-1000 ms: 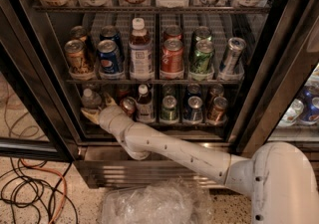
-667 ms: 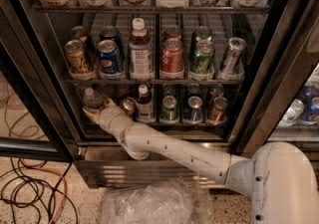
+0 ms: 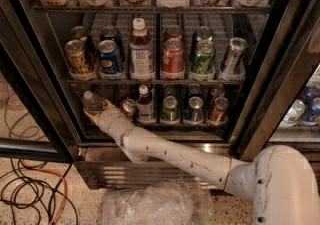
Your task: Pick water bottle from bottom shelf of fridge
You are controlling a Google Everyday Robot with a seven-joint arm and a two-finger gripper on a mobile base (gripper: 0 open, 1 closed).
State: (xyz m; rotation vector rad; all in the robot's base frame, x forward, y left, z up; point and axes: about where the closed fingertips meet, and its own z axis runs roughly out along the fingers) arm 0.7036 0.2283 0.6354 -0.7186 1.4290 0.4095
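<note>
The fridge (image 3: 280, 69) stands open in front of me, with black door frames and a shiny ribbed steel base. The bottom shelf (image 3: 165, 125) holds one row of small cans and a dark bottle. The water bottle (image 3: 91, 101), small and clear, stands at the shelf's far left. My white arm reaches in from the lower right, and my gripper (image 3: 96, 110) is at the bottle's lower part, with a tan finger (image 3: 106, 104) on its right side. The bottle's base is hidden behind the gripper.
A tilted copper can (image 3: 128, 107) and a white-capped dark bottle (image 3: 145, 104) stand just right of the gripper. The rack above (image 3: 150, 81) holds taller cans. Crumpled clear plastic (image 3: 155, 204) lies on the floor below; cables (image 3: 30, 194) lie at the left.
The arm and gripper stay at the water bottle; the bottle top sits about where it was. The gripper's fingers have closed around the bottle.
</note>
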